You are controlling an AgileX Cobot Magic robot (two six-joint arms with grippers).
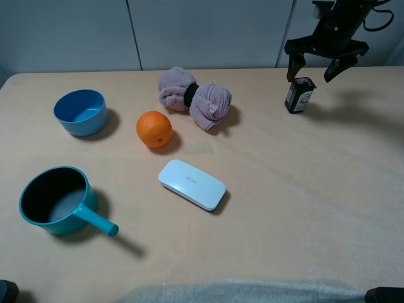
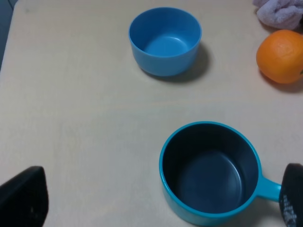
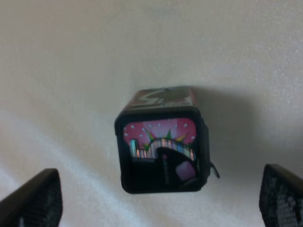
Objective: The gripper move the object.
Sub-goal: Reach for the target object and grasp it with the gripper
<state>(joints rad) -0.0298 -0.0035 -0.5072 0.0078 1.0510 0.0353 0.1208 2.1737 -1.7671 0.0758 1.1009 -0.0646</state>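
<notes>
Right tool (image 1: 310,71) hangs with fingers spread wide, holding nothing, just above the object (image 1: 299,95), which stands upright at the far right of the surface (image 1: 284,221), so grasping and moving it remain undone.

Legible text: none in any view.
Top face of the dark box (image 3: 163,142): printed picture on a pink-red ground, with green spikes fanning upward, a curved band of small multicoloured bars and one pale pink square patch near a corner. No letter or numeral can be made out; the right wrist view is blurred.
Adjoining side face of the dark box: pale and dark printed shapes, possibly large lettering, not readable.
Side face of the dark box, exterior high view: white label patch, print too small to read.
Lid of the white case (image 1: 191,184): one faint grey mark near the middle, too small to read.
</notes>
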